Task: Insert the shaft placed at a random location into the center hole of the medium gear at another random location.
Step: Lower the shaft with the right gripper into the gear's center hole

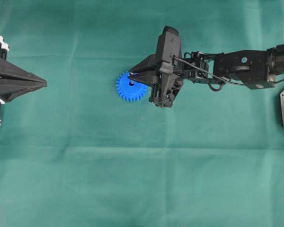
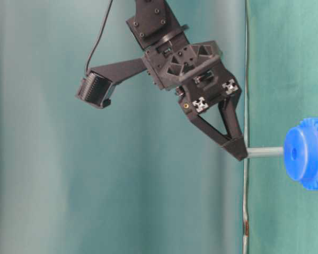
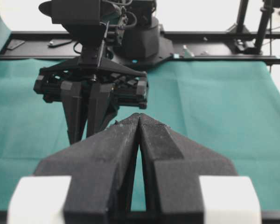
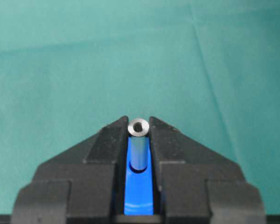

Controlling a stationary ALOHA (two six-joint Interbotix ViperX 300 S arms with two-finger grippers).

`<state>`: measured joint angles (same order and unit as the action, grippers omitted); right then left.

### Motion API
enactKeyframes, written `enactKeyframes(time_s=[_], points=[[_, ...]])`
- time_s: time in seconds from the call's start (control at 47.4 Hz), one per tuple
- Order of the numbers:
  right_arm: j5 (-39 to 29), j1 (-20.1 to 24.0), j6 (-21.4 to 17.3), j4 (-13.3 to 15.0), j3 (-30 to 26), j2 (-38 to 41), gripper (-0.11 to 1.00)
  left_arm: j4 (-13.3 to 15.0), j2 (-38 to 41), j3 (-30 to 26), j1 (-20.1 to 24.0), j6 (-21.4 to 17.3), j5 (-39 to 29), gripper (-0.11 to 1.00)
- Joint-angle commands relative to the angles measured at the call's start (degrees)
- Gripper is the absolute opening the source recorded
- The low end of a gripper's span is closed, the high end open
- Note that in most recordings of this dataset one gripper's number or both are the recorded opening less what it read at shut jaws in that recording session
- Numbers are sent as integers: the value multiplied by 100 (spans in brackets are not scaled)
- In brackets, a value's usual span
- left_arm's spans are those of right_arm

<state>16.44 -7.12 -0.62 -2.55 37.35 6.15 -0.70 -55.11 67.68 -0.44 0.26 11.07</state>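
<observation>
1. My right jaws (image 4: 139, 135) are pinching the shaft (image 4: 139, 145) near its upper end; in the right wrist view its shiny ringed end shows between the two fingertips (image 4: 113, 135), with blue directly beneath it.
2. The medium gear (image 1: 128, 89) lies flat on the green table (image 1: 85, 179), near the middle of the overhead view, just left of my right arm (image 1: 241, 66). Its center hole (image 1: 131, 82) shows as a small dark spot right at my fingertips.
3. In the table-level view, which is turned on its side, the shaft (image 2: 264, 152) runs from the tip of my right jaws (image 2: 238, 150) to the hub of the medium gear (image 2: 307, 153). Its lower end stops at the hub's edge in that view; it has not entered the hole, which still shows uncovered.
4. My left jaws (image 3: 139, 122) are pressed together and hold nothing; they rest at the far left of the overhead view (image 1: 41, 83), well apart from the gear.
5. Step in hand, as I judge it: alignment and insertion. The shaft is held upright near the center hole, and seating is not yet confirmed.
6. Next move, as I judge it: bring the shaft over the hole, then press straight down along the shaft's axis with no tilt, since the hole looks scarcely wider than the shaft. Only once it stands firmly in the gear should the jaws spread.
7. Risk: any sideways drift could nudge the loose gear across the cloth or jam the shaft at the rim of the hole.
</observation>
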Motion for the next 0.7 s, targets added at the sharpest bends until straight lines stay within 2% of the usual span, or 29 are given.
enactKeyframes(time_s=[0.0,0.675], points=[[132,0,79,0,-53,-193,13,-18,44,-149,9,0,26,0],[316,0,26,-88,-53,229,13,-9,44,-149,0,0,26,0]])
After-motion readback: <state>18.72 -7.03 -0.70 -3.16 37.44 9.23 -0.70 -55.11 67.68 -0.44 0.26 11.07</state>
